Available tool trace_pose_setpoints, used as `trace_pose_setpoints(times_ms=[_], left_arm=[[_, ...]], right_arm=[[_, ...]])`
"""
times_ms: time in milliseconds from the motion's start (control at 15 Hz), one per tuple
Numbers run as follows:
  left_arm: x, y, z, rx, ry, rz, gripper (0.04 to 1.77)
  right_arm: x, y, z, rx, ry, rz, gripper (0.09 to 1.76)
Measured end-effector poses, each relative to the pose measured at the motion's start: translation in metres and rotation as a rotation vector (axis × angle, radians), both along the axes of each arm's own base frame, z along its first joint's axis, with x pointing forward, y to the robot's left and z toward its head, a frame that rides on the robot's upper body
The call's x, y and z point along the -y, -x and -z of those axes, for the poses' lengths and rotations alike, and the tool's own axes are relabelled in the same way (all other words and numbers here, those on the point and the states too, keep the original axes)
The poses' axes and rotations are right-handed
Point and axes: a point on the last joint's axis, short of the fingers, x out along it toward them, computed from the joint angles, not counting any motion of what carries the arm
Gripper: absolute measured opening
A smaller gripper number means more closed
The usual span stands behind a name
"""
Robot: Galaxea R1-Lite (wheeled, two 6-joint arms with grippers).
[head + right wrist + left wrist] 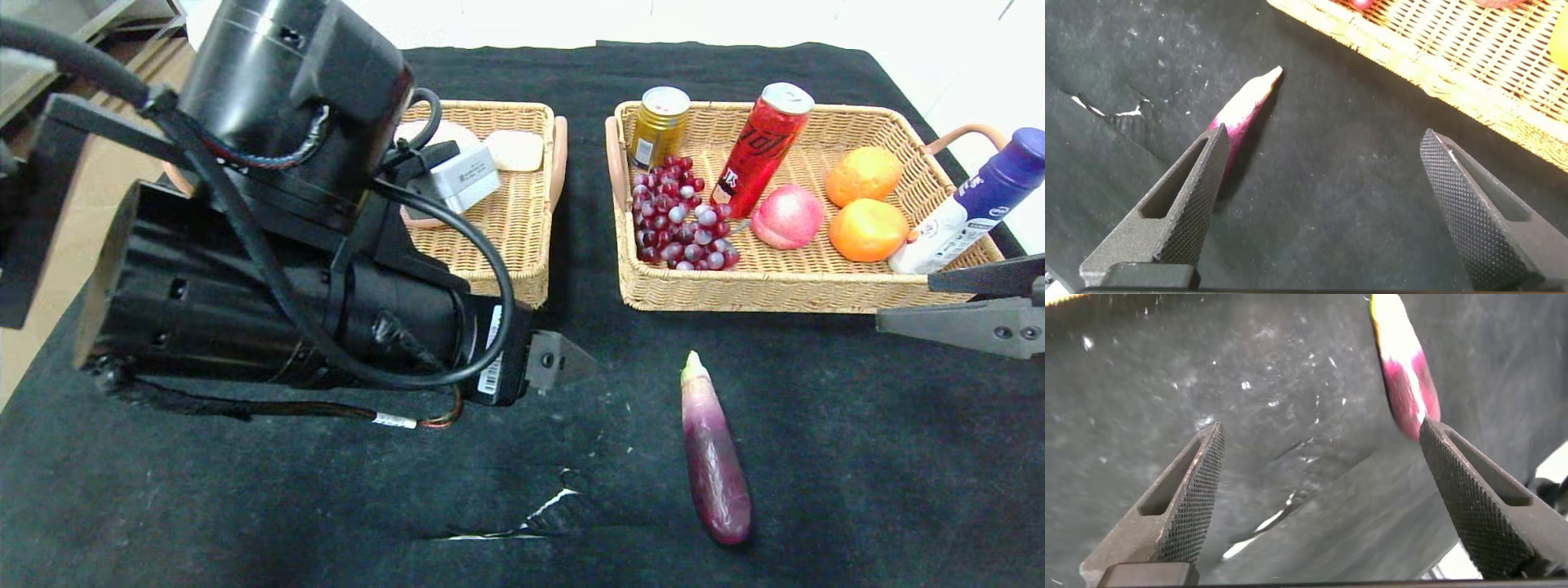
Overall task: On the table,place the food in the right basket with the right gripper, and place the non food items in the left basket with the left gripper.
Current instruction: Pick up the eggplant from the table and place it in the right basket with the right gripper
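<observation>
A purple eggplant (716,453) lies on the black cloth in front of the right basket (735,296); it also shows in the left wrist view (1404,380) and the right wrist view (1245,106). My left gripper (1321,429) hovers open over bare cloth left of the eggplant, holding nothing; the head view shows only one of its fingertips (563,359). At the right edge, just before the right basket's front corner, my right gripper (906,304) (1324,135) is open and empty. The left basket (522,278) is largely hidden behind my left arm.
The right basket holds a gold can (660,122), a red can (763,147), grapes (678,220), a peach (788,216), two oranges (865,204) and a blue-and-white bottle (971,204). A pale bar (514,149) lies in the left basket. The cloth has a tear (539,514).
</observation>
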Motion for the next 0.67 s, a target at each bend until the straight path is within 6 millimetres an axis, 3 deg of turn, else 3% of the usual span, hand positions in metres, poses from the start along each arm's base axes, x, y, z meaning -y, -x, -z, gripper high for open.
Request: trace_pose_setpoints(times_ms=[667], left_arm=[[-0.067,0.015,0.018,0.248,0.068,0.184,1.72]], right_arm=[[-0.004,-0.001,0.004,-0.020,0.006,-0.016,1.71]])
